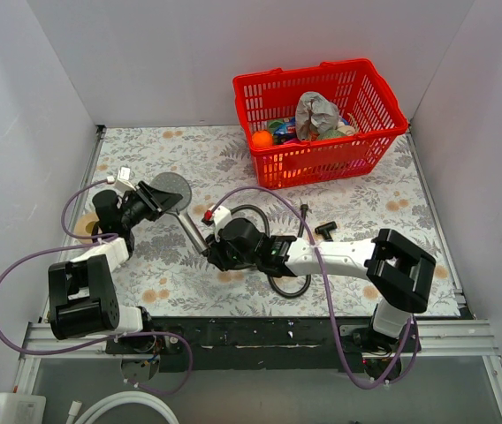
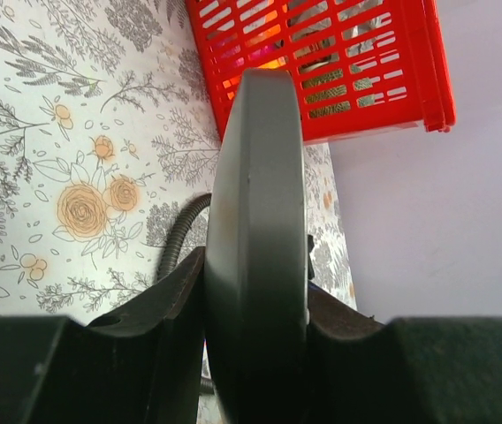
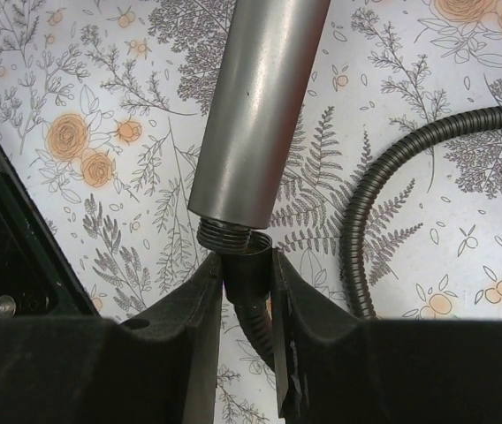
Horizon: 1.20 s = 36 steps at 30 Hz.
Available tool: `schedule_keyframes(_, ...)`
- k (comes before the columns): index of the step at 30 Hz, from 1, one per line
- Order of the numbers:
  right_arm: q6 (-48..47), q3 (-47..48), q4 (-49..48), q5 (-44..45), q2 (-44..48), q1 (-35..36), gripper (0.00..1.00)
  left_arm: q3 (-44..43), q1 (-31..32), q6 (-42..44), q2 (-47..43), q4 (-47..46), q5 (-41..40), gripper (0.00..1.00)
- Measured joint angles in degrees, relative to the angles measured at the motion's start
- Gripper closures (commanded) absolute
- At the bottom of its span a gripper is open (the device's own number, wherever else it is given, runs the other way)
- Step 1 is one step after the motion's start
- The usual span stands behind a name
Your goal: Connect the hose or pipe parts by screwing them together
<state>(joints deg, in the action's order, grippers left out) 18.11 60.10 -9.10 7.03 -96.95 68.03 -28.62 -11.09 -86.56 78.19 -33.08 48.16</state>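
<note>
The grey shower head (image 1: 173, 188) is held above the floral table, its disc (image 2: 255, 230) seen edge-on and clamped in my left gripper (image 2: 255, 305). Its straight handle (image 3: 253, 106) runs down to a threaded end (image 3: 223, 237). My right gripper (image 3: 247, 278) is shut on the black hose's end nut (image 3: 249, 269), which sits at the threads, slightly askew and partly over them. The black hose (image 3: 384, 177) loops away over the table (image 1: 288, 287). In the top view my right gripper (image 1: 211, 252) sits at the handle's lower end.
A red basket (image 1: 317, 119) with assorted items stands at the back right. A small black part (image 1: 325, 229) lies on the table beyond the right arm. Purple cables (image 1: 21, 265) trail from both arms. White walls close in both sides.
</note>
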Motion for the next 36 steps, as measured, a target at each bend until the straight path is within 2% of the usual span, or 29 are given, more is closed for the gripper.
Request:
schedule_keyframes(10, 3.98, 2.47, 0.46, 1.66, -2.62, -1.31, 0.99, 0.57, 0.76, 0.70, -0.15, -3.61, -4.85, 1.00)
schedule_keyframes(21, 11.34, 2.56, 0.11, -0.70, -3.32, -4.98, 0.99, 0.35, 0.76, 3.96, -0.11, -6.69, -4.92, 1.00)
schedule_keyframes(31, 16.41, -5.66, -12.81, -6.43, -3.28, -7.41, 0.99, -0.33, 0.85, 5.57, 1.73, -7.74, -0.83, 1.00)
schedule_keyframes(36, 16.11, -4.37, -10.58, -9.60, -3.39, -7.87, 0.99, -0.31, 0.81, 5.16, 1.81, -7.67, -0.63, 1.00)
